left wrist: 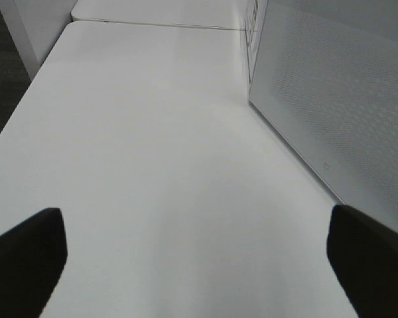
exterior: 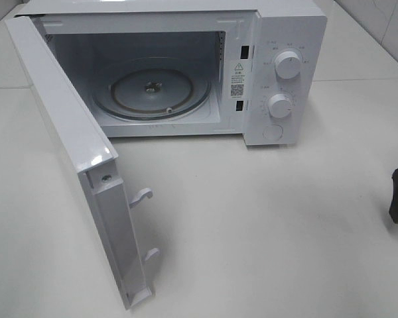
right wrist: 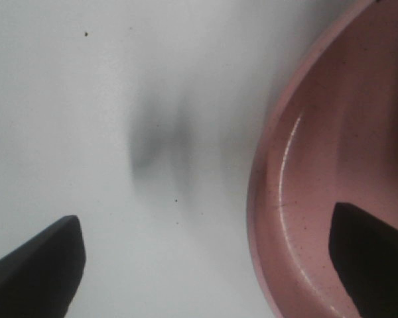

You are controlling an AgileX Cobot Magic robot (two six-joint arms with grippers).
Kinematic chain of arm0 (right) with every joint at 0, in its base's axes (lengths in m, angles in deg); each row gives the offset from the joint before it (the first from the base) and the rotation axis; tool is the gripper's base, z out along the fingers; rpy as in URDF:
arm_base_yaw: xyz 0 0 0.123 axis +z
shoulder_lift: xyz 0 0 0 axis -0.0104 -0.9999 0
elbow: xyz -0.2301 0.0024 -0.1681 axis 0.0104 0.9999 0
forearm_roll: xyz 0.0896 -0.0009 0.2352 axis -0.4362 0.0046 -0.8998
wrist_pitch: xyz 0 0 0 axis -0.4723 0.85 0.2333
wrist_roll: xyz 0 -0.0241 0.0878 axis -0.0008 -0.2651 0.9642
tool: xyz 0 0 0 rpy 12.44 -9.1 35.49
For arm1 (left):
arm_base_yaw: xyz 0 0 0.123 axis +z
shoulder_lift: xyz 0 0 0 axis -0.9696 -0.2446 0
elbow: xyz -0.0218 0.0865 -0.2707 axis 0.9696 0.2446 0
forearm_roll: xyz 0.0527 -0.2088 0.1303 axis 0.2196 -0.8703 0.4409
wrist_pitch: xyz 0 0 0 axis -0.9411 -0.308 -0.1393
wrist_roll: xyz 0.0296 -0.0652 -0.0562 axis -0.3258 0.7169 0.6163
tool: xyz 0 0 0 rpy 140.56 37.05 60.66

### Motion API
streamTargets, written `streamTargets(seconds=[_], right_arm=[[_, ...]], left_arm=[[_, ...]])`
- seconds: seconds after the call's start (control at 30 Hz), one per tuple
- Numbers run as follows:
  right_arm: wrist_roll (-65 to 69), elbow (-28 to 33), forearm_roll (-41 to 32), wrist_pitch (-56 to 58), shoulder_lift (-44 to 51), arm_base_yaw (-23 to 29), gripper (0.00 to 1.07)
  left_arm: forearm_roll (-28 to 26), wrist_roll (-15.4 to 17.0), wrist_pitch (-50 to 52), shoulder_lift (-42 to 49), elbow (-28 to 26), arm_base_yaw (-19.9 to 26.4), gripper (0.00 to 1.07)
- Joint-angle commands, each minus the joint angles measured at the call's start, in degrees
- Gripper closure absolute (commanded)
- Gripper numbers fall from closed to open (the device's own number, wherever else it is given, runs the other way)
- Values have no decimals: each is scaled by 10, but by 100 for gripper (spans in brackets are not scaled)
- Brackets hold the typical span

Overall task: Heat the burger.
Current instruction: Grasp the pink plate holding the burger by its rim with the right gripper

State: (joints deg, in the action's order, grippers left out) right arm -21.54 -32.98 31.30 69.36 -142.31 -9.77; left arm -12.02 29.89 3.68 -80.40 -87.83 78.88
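Right end effector (right wrist: 205, 265), jaws apart, straddles the pink plate's (right wrist: 331, 132) rim; a shallow pinch could slip and tip it.

I see bright, even overhead light; glare streaks the microwave door (exterior: 99, 154). The right wrist view is soft, with a blurred shadow (right wrist: 159, 142) on the tabletop (right wrist: 66, 99) beside the pink plate (right wrist: 318, 165).

White tables (exterior: 285, 218) stand butted together under soft, even light, with dark floor (left wrist: 3, 59) beside one edge.
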Motion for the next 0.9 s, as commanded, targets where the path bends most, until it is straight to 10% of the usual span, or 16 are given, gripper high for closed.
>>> streamTargets(seconds=[0.03, 0.9], right_arm=[[-22, -2, -11, -2, -10, -4, 13], [-53, -2, -29, -26, -78, -4, 25]], left_arm=[[1, -3, -1, 2, -1, -1, 6], [1, -3, -1, 2, -1, -1, 6]])
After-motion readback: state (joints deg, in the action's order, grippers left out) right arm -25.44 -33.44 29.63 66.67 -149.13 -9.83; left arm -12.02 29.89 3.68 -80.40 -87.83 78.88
